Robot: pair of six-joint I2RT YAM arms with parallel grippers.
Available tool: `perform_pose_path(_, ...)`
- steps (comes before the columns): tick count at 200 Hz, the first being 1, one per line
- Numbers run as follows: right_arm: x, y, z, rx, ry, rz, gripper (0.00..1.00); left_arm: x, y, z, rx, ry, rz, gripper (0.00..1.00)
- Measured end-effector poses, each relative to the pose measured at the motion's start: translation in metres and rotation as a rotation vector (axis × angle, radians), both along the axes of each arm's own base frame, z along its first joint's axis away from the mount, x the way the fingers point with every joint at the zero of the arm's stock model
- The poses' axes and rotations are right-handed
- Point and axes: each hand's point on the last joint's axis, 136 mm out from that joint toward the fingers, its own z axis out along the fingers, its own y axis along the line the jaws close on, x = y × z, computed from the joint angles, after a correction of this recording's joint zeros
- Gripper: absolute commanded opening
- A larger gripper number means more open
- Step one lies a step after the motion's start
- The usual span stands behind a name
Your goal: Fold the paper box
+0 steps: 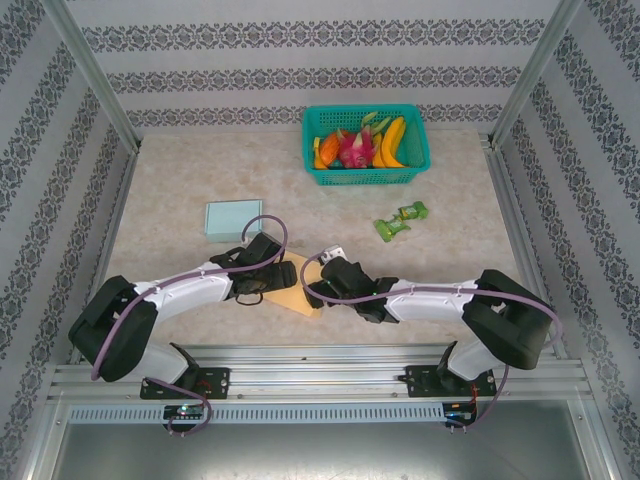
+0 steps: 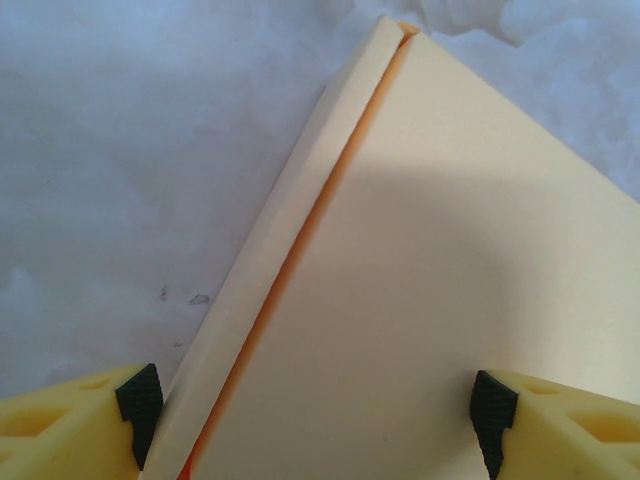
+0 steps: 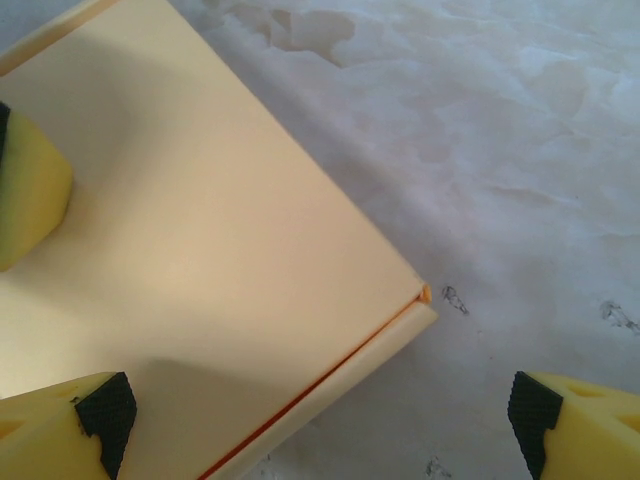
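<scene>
Flat pale-yellow paper box [image 1: 292, 292] lies on the marbled beige tabletop [image 1: 170, 180], at the near edge between both arms. Left gripper [image 2: 315, 405] hangs over it with fingers spread wide, straddling the panel beside the narrow side flap [image 2: 285, 230]; nothing pinched. Right gripper [image 3: 320, 420] gapes fully over the box corner, one finger above card and one above bare table. Judgement: pin the panel with one arm, slip a fingertip under the flap's free edge, and lift slowly along the crease, since thin card may buckle.
</scene>
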Motion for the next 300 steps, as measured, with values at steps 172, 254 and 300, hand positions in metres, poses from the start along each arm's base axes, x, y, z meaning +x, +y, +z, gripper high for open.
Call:
perform_pose_path(172,-0.044,-0.092,0.064,0.433,-0.067,-0.324,0.66,0.01,-0.007,-0.002,-0.033,-0.041,0.003,0.81)
perform_pose_path(254,-0.069,-0.04,0.026,0.333,0.139,-0.238,0.55,0.016,-0.012,-0.003,-0.055,-0.055,0.017,0.81)
perform_pose_path(300,-0.07,0.012,0.038,0.35,0.148,-0.171,0.54,0.017,-0.013,-0.004,-0.064,-0.05,0.034,0.81)
